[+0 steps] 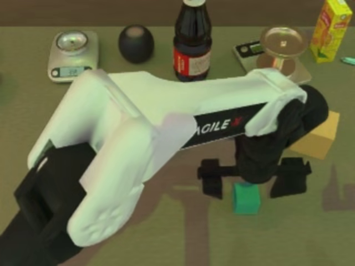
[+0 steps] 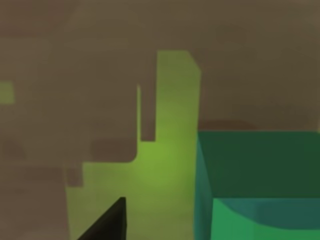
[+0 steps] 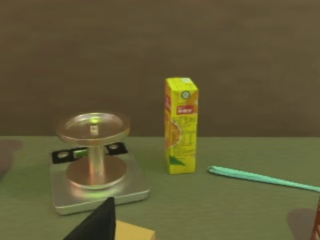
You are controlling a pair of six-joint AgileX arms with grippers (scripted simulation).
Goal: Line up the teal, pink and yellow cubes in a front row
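- Far left of the tabletop (image 1: 310, 233), at the back: a silver kitchen scale (image 1: 72, 54), then a dark round ball (image 1: 136, 42) and a dark cola bottle (image 1: 192, 41). None of these are mine to move.
- My left arm (image 1: 127, 144) reaches across from the near left corner, and its tool (image 1: 252, 177) hangs spread wide over the front middle, one black finger on either side.
- The teal cube (image 1: 246, 198) sits on the tabletop just below that tool, between the two fingers and nearer the front. I judge it is not gripped; the left wrist view shows it close up, with bare surface beside it.
- The yellow cube (image 1: 320, 136) lies just behind and to the right, partly hidden by the wrist.
- I cannot see the pink cube anywhere; the arm may be covering it.
- Back right: a second scale carrying a metal stand (image 1: 283, 43), and a yellow juice carton (image 1: 329, 29).
- My right tool is not in the top view; its wrist camera shows only one dark fingertip (image 3: 100, 222), so I cannot tell its spread.
- Risks as I judge them: the wrist clipping the yellow cube on any sideways move, or a finger nudging the teal cube out of line because the tool is so close.
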